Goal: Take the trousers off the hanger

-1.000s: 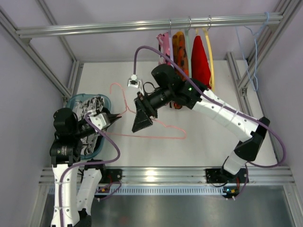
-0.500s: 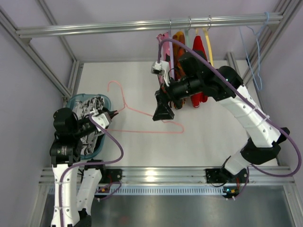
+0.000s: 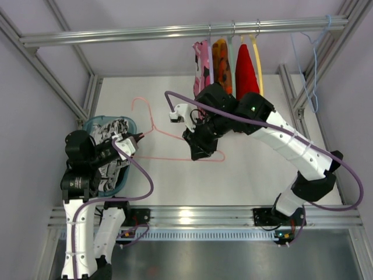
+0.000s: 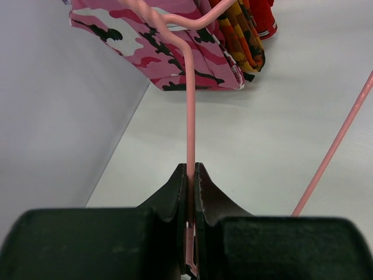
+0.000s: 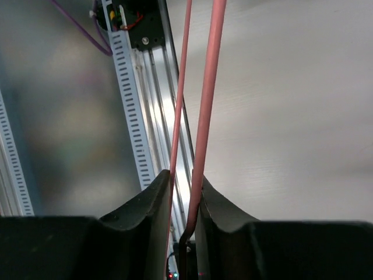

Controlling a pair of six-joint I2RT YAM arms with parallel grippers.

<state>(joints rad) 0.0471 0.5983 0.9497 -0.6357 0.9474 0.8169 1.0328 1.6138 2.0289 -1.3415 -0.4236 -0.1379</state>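
Jaws of left gripper (image 4: 191, 170) pinched tight on hanger (image 4: 190, 105) wire, likely anchoring it; right gripper (image 5: 182, 178) narrowed onto the far corner wires, steadying the frame; trousers (image 3: 111, 131) lay bunched in basket (image 3: 87, 125) just behind left gripper, off hanger.

Rail (image 3: 175, 30): I see pink camouflage garment (image 3: 202, 55), orange patterned garment (image 3: 221, 58), red garment (image 3: 246, 73) hanging side by side
Pale blue hanger (image 3: 312, 64): far right, apart
Teal basket (image 3: 87, 125): table (image 3: 262, 175), left edge
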